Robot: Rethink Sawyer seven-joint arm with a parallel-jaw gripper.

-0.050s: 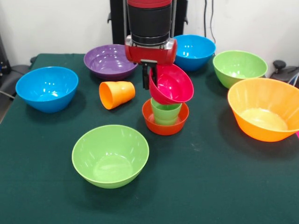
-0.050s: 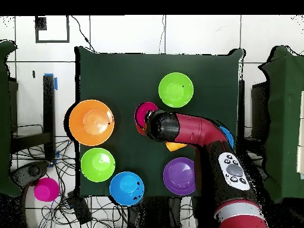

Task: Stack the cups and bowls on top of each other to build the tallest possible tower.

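My gripper (image 1: 150,78) is shut on the rim of the small magenta bowl (image 1: 172,84), which hangs tilted on its side, its opening facing the camera. Just below it the light green cup (image 1: 165,112) stands upright inside the small orange-red bowl (image 1: 165,122). The magenta bowl's lower edge is close over the cup's rim; contact cannot be told. The orange cup (image 1: 117,94) lies on its side to the left. From overhead, the magenta bowl (image 2: 142,116) shows at the arm's end, and the arm hides the cup and bowl beneath.
Around the middle stand a purple bowl (image 1: 110,60), two blue bowls (image 1: 46,87) (image 1: 194,51), two light green bowls (image 1: 110,156) (image 1: 239,67) and a large orange bowl (image 1: 265,108). A magenta round object (image 2: 46,189) lies off the table.
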